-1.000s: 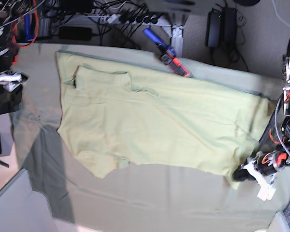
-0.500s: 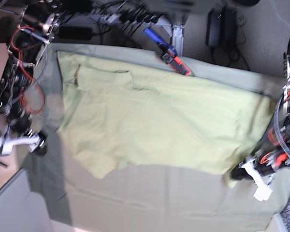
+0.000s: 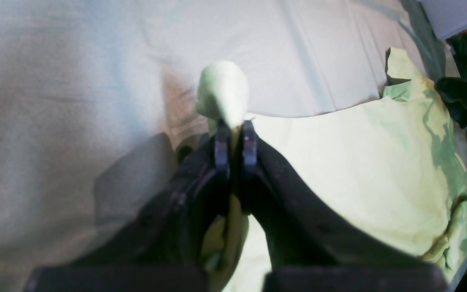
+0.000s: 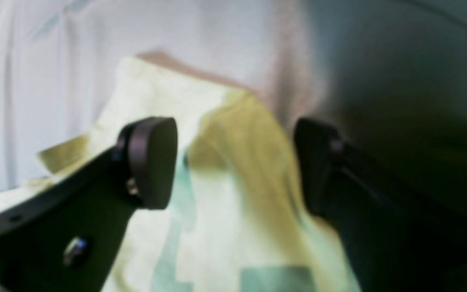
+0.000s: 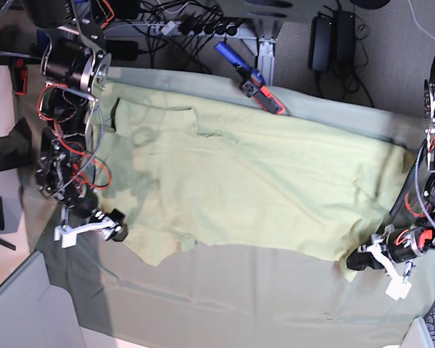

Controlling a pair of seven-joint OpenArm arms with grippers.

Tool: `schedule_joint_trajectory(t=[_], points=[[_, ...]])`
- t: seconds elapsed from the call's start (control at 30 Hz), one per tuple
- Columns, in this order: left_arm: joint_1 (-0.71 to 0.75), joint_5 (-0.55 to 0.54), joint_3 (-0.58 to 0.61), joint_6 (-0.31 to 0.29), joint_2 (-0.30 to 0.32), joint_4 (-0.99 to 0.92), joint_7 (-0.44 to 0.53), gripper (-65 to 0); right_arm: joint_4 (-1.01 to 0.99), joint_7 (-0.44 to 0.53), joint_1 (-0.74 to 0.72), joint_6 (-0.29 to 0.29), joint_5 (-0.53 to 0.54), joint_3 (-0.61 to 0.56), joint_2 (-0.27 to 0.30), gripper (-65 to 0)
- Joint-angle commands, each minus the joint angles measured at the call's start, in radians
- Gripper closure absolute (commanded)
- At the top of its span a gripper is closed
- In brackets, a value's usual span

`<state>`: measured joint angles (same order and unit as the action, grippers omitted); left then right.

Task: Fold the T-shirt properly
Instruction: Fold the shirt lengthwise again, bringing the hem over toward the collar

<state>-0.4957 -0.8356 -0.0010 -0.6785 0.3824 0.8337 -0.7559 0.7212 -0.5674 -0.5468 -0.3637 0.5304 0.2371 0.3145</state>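
The pale yellow-green T-shirt lies spread flat across the grey-green sheet. My left gripper is shut on the shirt's lower right corner. In the left wrist view a small tuft of the T-shirt sticks out past the pinched left gripper. My right gripper hangs open at the shirt's lower left edge. In the right wrist view the right gripper has its fingers wide apart over a folded edge of the T-shirt, with nothing gripped.
A blue and red tool lies at the table's far edge. Cables and power bricks sit behind it. The dark right gripper is at the shirt's end. The right arm's links stand over the shirt's left side.
The right arm has swung in from the left edge and come down to the shirt's lower left corner, jaws open. The left gripper holds its corner in the same place.
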Motion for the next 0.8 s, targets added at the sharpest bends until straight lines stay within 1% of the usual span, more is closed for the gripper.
schedule_joint_trajectory(t=[0.0,0.2,0.23,0.27,0.3,0.4,0.47,0.5,0.67,0.7,0.77], points=[[-0.033,-0.021,-0.004,-0.020,0.013,0.017,0.014,0.0,0.010,-0.064,-0.015,-0.070,-0.003,-0.004,-0.002,-44.4],[-0.033,-0.021,-0.004,-0.020,0.014,0.017,0.014,0.0,0.092,-0.137,-0.006,-0.070,0.000,-0.004,-0.006,-44.2],[-0.033,-0.021,-0.004,-0.020,0.014,0.017,0.015,0.0,0.106,-0.150,-0.006,-0.070,0.000,-0.004,-0.005,-43.3],[-0.033,-0.021,-0.004,-0.020,0.014,0.018,0.015,0.0,0.120,-0.156,-0.004,-0.070,0.000,-0.004,-0.004,-39.6],[-0.033,-0.021,-0.004,-0.020,0.014,0.017,0.015,0.0,0.132,-0.156,-0.004,-0.070,0.000,-0.004,-0.003,-33.5],[-0.033,-0.020,-0.004,-0.020,0.014,0.017,0.014,0.0,0.148,-0.143,-0.004,-0.070,0.000,-0.004,0.006,-11.5],[-0.033,-0.019,-0.004,-0.020,0.014,0.017,0.014,0.0,0.148,-0.118,-0.004,-0.070,0.000,-0.004,0.012,-1.4],[-0.033,-0.019,-0.004,-0.020,0.014,0.017,0.014,0.0,0.148,-0.108,-0.004,-0.070,0.000,-0.003,0.014,0.0],[-0.034,-0.022,-0.004,-0.020,0.018,0.017,0.007,0.0,0.149,-0.106,-0.004,-0.070,0.001,-0.002,0.029,0.0],[-0.034,-0.031,-0.004,-0.020,0.022,0.018,-0.004,0.0,0.151,-0.107,-0.004,-0.071,0.002,-0.002,0.032,0.0],[-0.033,-0.082,-0.004,-0.020,0.034,0.018,-0.021,0.0,0.158,-0.120,-0.004,-0.071,0.002,-0.002,0.039,0.0]])
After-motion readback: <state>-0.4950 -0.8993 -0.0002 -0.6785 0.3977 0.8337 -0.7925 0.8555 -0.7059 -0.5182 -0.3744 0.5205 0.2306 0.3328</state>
